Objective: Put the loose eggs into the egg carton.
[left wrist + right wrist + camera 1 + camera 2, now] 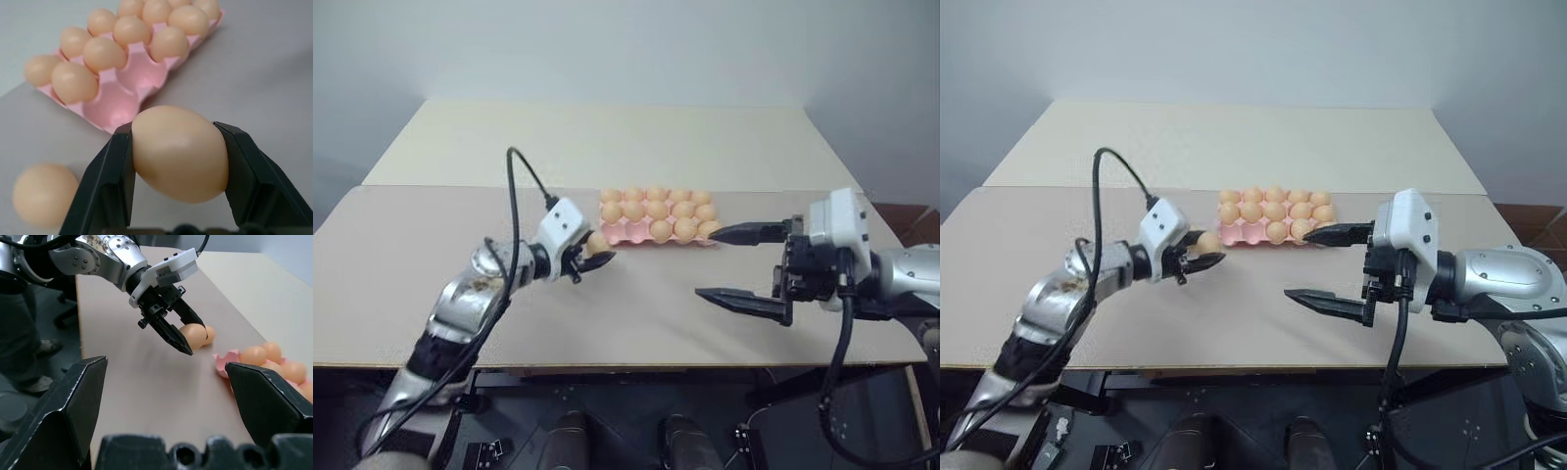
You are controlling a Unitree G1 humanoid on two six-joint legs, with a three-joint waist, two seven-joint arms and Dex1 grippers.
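Your left gripper was clamped on an egg; the right gripper stood apart. Best carry it level over the egg carton's empty near-corner cup, then lower gently.

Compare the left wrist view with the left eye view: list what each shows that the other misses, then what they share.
Left wrist view alone: a second loose egg lying on the table beside the left gripper, and two empty cups at the carton's near corner.

Left eye view alone: the right gripper, jaws wide open and empty, near the carton's other end, and the table's bare far half.

Shared: the left gripper shut on a loose egg, just short of the pink egg carton with its rows of eggs.
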